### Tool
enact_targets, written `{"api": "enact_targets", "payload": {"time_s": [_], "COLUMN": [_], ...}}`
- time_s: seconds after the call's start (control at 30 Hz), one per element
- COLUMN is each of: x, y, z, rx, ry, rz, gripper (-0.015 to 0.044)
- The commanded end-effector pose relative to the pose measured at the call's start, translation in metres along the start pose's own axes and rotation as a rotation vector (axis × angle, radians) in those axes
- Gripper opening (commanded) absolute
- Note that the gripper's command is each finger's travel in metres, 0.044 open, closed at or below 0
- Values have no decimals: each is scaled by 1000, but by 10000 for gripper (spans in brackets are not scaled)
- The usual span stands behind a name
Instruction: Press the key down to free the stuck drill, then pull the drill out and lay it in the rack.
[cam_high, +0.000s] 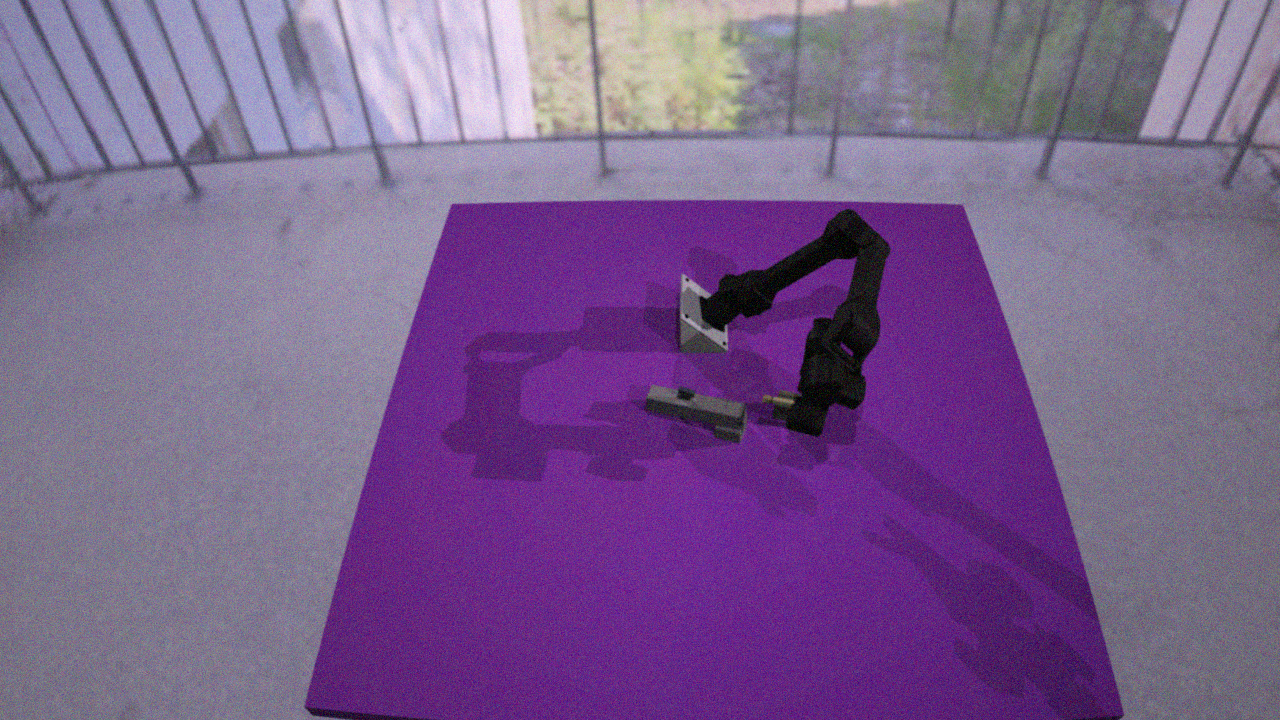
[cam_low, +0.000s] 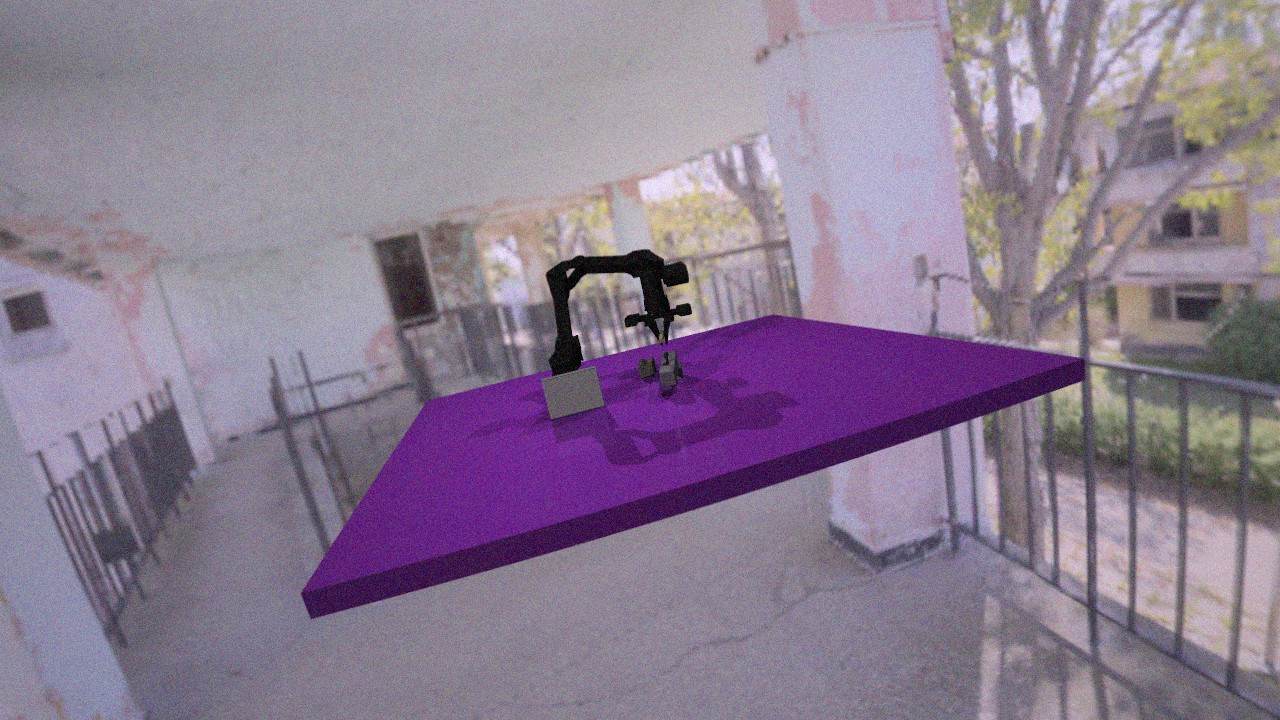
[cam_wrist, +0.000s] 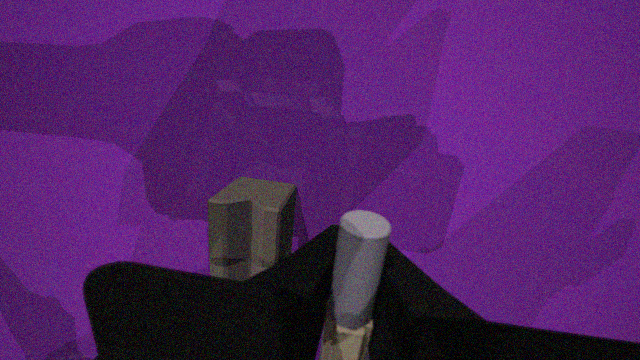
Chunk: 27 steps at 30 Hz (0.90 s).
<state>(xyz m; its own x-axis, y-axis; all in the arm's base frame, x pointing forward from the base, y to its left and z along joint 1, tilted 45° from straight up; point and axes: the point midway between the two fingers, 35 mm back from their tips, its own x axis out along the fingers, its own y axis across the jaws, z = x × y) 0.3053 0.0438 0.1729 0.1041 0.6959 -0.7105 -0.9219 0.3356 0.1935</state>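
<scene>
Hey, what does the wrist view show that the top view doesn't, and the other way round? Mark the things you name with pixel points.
Only wrist: the flat, pale round end (cam_wrist: 365, 224) of the drill and the notch in a small block's (cam_wrist: 270, 215) side.

Only top: the arm's wedge-shaped base (cam_high: 705, 342), the long grey block (cam_high: 696, 409) and the railing (cam_high: 597, 89).

Both: the purple table (cam_high: 626, 582) (cam_wrist: 525, 60), the tool (cam_high: 794, 411) (cam_wrist: 352, 238) and the drill (cam_high: 775, 400) (cam_wrist: 359, 270) it grips.

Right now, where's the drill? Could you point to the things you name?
In the wrist view, the drill (cam_high: 770, 399) (cam_low: 661, 338) (cam_wrist: 360, 270) is right of the grooved block (cam_high: 781, 413) (cam_low: 646, 368) (cam_wrist: 235, 225), low near center, clamped in the gripper (cam_high: 794, 402) (cam_low: 662, 341) (cam_wrist: 352, 238).
</scene>
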Motion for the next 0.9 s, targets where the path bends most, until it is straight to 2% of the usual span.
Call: {"api": "enact_targets", "payload": {"time_s": [0.0, 0.87], "x": [1, 7], "y": [7, 45], "z": [1, 10], "rx": [6, 7], "ry": [1, 1], "rz": [2, 3], "gripper": [0, 0]}}
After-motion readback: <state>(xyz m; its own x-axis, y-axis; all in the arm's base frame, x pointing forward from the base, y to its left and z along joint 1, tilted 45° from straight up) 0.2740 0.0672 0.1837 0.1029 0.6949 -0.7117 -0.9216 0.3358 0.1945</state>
